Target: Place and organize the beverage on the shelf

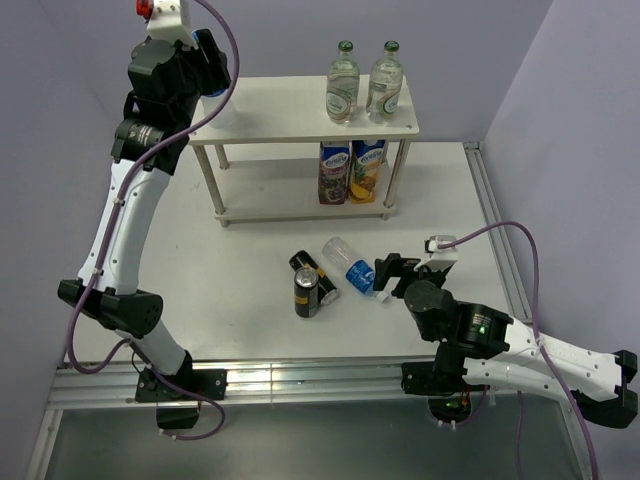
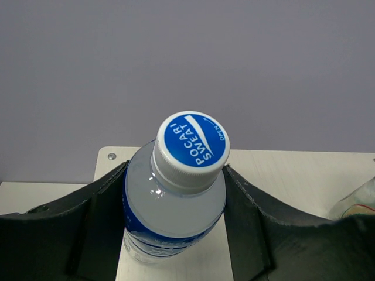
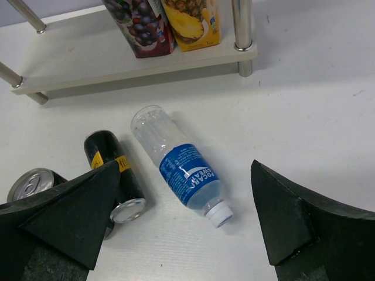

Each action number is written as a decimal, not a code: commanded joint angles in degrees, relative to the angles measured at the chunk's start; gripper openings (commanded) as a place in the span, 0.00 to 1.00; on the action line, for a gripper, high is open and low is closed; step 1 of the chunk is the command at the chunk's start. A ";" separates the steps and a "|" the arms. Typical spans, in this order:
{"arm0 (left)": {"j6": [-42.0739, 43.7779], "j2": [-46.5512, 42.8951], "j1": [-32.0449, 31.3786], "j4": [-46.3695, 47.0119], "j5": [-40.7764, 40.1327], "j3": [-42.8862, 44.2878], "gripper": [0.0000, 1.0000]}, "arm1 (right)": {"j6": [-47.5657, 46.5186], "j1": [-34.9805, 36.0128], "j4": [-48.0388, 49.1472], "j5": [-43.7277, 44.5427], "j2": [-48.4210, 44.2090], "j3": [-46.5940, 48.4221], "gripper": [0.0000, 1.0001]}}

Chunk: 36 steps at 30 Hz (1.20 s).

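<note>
My left gripper (image 1: 212, 88) is at the left end of the shelf's top board (image 1: 290, 120), shut on an upright blue-labelled water bottle (image 2: 176, 193) with a blue cap; its base rests on the board (image 2: 275, 175). Two glass bottles with green caps (image 1: 342, 85) (image 1: 385, 82) stand at the board's right end. The second water bottle (image 1: 348, 265) lies on the table, also in the right wrist view (image 3: 181, 167). My right gripper (image 3: 181, 234) is open just in front of its cap, above the table. Two dark cans are to its left: one lying (image 3: 111, 170), one upright (image 3: 32, 184).
Two juice cartons (image 1: 334, 172) (image 1: 366, 170) stand on the shelf's lower board at the right. Thin shelf legs (image 3: 241, 23) stand behind the lying bottle. A metal rail (image 1: 300, 385) runs along the table's near edge. Purple walls close in the back and right.
</note>
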 commanded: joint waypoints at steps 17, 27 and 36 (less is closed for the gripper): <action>-2.25 -0.45 1.25 13.15 4.02 -8.14 0.80 | 1.95 0.10 -0.31 1.97 1.67 0.76 1.00; -1.81 -3.79 1.25 12.97 4.20 -12.18 0.99 | 3.36 0.18 -0.22 1.18 2.29 0.41 1.00; -2.07 -8.18 1.17 10.52 4.55 -14.64 0.99 | 3.71 0.18 0.31 1.01 2.20 -0.29 1.00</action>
